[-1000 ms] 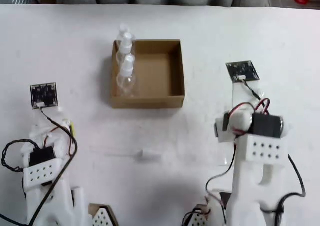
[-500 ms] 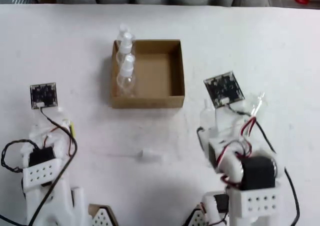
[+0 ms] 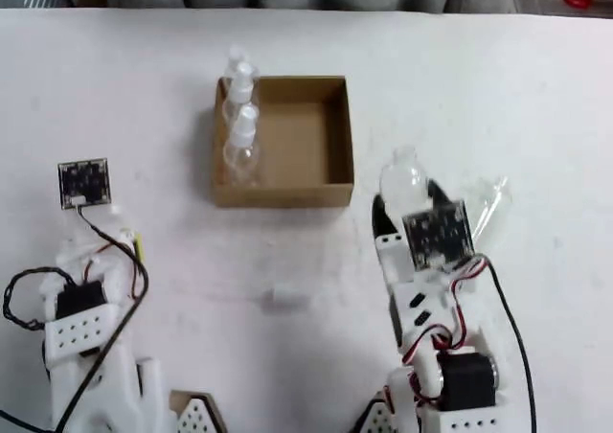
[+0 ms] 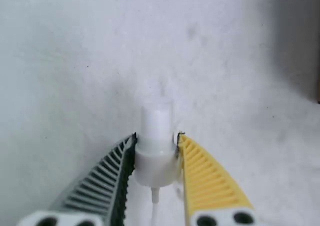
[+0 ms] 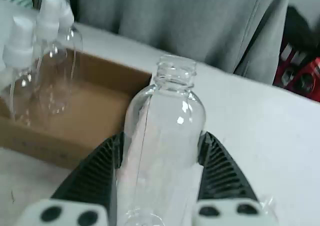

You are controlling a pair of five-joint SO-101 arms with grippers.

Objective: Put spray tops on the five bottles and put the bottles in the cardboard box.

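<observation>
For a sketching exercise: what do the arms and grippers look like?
The left arm and right arm are white plastic with black motors, red and black cables, dark square wrist boards. Ribbed fingers: grey and yellow on the left gripper, both black on the right gripper.

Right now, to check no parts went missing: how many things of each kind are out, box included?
Capped bottles: 3, in the cardboard box.
Bare bottles: 2, one in the right end effector, one lying on the table.
Loose spray tops: 2, one in the left end effector, one on the table.
Cardboard box: 1.
Total: 8.
</observation>
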